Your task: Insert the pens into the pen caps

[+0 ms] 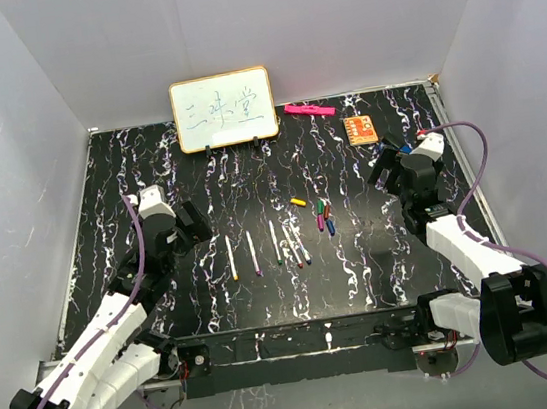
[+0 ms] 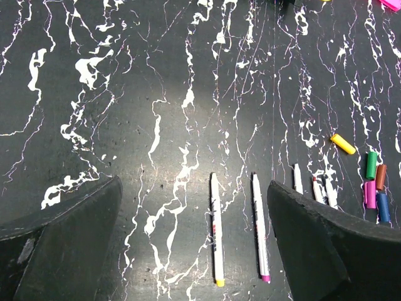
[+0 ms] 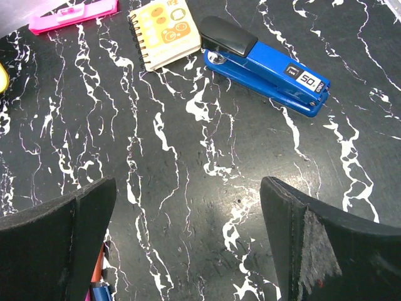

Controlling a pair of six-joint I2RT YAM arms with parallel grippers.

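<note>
With the left claw (image 2: 194, 188) and right claw (image 3: 188, 185) both spread wide and empty, the pens (image 2: 216, 232) rowed at the middle of the surface (image 1: 382, 261) and the pen caps (image 1: 323, 216) clustered just beside them toward its right edge, the first pickup seems pending: lower a claw over one pen and pinch.

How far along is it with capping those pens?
Nothing looks done yet: the pens lie uncapped in a row, with the caps loose in a cluster beside them. Nothing is in hand either: both sets of jaws stand open and empty. All the pens are left to cap.
</note>
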